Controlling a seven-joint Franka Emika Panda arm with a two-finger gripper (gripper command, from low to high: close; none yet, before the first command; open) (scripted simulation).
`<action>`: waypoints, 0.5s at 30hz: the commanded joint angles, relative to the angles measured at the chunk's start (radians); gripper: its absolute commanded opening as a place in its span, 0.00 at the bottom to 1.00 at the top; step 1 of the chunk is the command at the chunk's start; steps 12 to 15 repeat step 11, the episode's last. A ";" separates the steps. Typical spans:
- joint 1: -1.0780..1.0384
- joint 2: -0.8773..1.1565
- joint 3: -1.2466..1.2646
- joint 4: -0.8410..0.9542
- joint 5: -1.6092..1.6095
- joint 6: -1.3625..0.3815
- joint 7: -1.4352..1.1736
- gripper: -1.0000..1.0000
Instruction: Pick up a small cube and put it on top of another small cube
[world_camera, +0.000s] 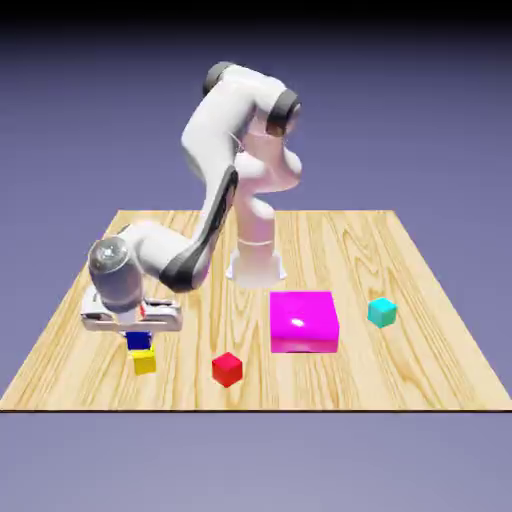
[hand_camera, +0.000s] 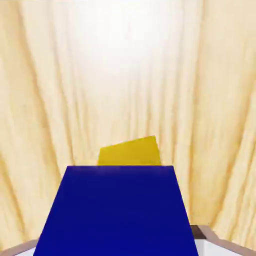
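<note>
My claw (world_camera: 137, 336) was closed on the dark blue cube (hand_camera: 118, 212), its jaws drawn in only as far as the cube's width let them. I had it low over the table (world_camera: 190, 385), toward the exterior view's left. The yellow cube (world_camera: 144, 364) lay below my blue one, almost straight under it, and sat a little turned against it in my hand view; whether the two touched, I could not tell. The red cube (world_camera: 227, 370), the magenta block (world_camera: 303, 320) and the teal cube (world_camera: 382, 312) were all off toward the exterior view's right.
</note>
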 joint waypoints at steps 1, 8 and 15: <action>0.000 0.000 0.000 0.000 -0.003 0.001 0.001 0.00; -0.034 0.071 0.040 -0.049 0.043 0.114 -0.024 1.00; 0.000 0.000 0.000 0.000 -0.003 0.001 0.001 1.00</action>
